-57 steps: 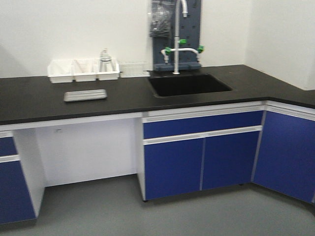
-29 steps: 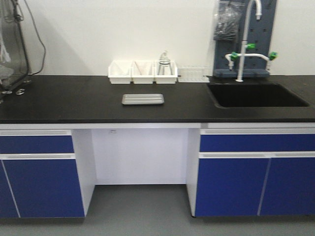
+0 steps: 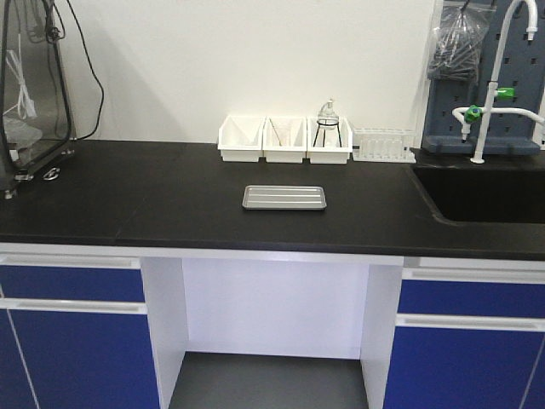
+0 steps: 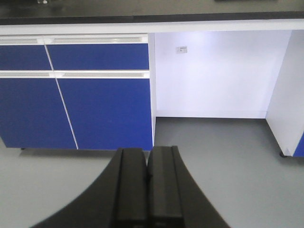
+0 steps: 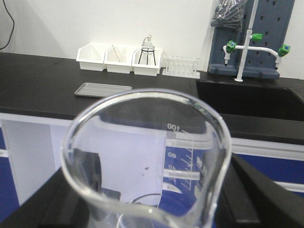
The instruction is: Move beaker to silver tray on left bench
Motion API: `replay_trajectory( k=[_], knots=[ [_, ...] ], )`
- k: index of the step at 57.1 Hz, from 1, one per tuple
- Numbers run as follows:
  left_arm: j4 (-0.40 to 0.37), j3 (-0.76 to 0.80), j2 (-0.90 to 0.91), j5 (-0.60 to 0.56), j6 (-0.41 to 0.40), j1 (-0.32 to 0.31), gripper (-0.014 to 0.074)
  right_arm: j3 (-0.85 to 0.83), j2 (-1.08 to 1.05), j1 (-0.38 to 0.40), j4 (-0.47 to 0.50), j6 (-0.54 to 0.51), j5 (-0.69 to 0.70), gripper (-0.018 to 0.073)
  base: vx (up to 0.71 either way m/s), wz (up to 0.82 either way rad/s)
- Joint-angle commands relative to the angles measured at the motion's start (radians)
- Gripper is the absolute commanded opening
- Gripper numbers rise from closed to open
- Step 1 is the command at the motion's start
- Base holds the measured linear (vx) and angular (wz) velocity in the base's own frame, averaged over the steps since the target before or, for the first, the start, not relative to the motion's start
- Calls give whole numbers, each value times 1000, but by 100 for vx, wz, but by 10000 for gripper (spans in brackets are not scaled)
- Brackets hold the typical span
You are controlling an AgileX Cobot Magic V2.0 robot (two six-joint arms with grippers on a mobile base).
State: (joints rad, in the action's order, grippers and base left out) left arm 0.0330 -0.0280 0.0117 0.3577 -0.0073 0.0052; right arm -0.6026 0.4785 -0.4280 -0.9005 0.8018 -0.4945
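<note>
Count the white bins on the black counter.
3, in a row against the wall behind the silver tray: left bin, middle bin, right bin with glassware inside. None looks hidden.

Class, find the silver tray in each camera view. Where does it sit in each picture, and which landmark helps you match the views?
Exterior front-facing: silver tray at centre, on the black benchtop.
Left wrist: only the silver tray's near edge, at the top edge, right of centre.
Right wrist: silver tray upper left, beyond the beaker rim.
Shared landmark: the row of white bins behind the tray, also seen by the right wrist.
</note>
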Motion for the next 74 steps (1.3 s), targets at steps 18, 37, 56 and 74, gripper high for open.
replay_trajectory(
  k=[18,37,56,74],
  knots=[
    [-2,-28,16,-78,-4,-6,1,-30,6,4,-37,-7,54,-6,44,0],
    [-2,-28,16,-78,-4,-6,1,-30,6,4,-37,-7,54,-6,49,-1],
    [-2,-28,16,-78,-4,-6,1,-30,6,4,-37,-7,54,-6,49,-4],
    [-2,-28,16,-78,-4,-6,1,-30,6,4,-37,-7,54,-6,44,-8]
  ],
)
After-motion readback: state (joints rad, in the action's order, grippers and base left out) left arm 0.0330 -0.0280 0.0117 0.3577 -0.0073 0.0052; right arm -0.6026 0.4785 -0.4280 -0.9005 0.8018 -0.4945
